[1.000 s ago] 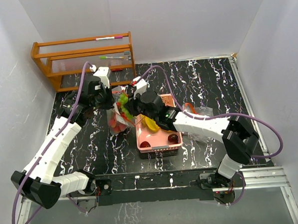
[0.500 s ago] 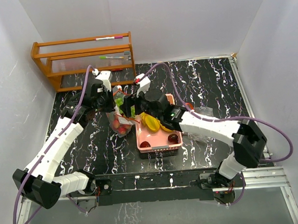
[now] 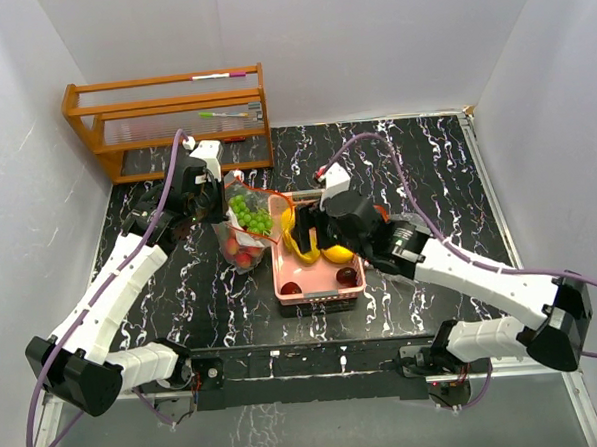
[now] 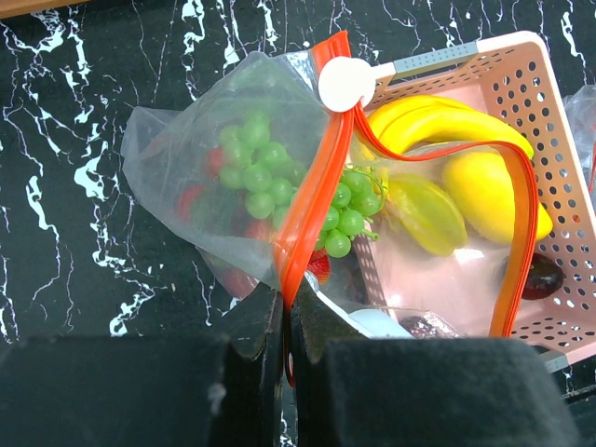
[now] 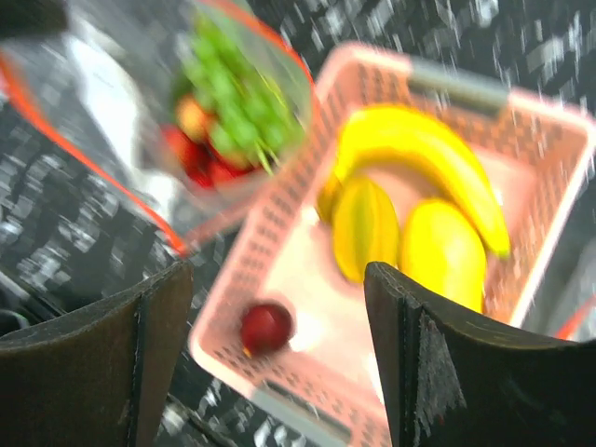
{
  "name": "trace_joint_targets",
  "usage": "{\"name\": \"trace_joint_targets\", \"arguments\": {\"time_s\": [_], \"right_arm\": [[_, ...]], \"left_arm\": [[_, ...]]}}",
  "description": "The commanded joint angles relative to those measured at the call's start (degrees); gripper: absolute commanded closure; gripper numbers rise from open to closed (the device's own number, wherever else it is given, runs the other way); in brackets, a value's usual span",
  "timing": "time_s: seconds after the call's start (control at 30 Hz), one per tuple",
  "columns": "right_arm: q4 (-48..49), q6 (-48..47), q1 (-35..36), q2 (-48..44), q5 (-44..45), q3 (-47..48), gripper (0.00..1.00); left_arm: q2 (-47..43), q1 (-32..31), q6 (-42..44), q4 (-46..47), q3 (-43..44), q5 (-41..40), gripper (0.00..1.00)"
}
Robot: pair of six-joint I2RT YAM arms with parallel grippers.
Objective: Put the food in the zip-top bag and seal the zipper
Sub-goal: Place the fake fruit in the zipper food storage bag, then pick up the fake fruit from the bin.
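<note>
At bottom centre the left gripper (image 4: 287, 321) clamps the zip-top bag (image 4: 177, 158) by its orange rim; the right gripper (image 5: 277, 279) gapes empty over the blurred basket (image 5: 270, 231); the banana (image 4: 438, 116) is partly veiled by plastic.

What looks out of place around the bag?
The grapes lie just inside the bag's open mouth, bunched against the orange zipper; they could block sealing. The left gripper pinches that zipper edge.

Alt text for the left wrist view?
Left gripper pinches the orange zipper edge of a clear bag holding green grapes and red pieces. Beside it, a pink basket holds a banana and other yellow fruit.
</note>
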Motion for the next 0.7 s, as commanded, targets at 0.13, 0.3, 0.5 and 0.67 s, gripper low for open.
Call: {"name": "trace_joint_targets", "arguments": {"time_s": [0.13,0.3,0.5,0.67], "right_arm": [[-21.3,10.4,0.0,6.2,2.2,-1.5,0.28],[-22.1,14.1,0.0,7.4,4.0,-4.9,0.30],[-22.8,18.6,0.1,12.8,7.2,-7.9,0.29],[-20.4,20.5,0.2,15.4,11.8,-9.4,0.28]], "left_arm": [[-1.0,-0.1,0.7,-0.4,1.9,-0.4,1.00],[-1.4,-0.1,0.8,-0.2,1.5,-0.6,1.00],[-1.1,-0.1,1.2,-0.3,1.7,-0.3,1.00],[-1.0,-0.1,1.5,-0.3,1.7,-0.6,1.00]]}}
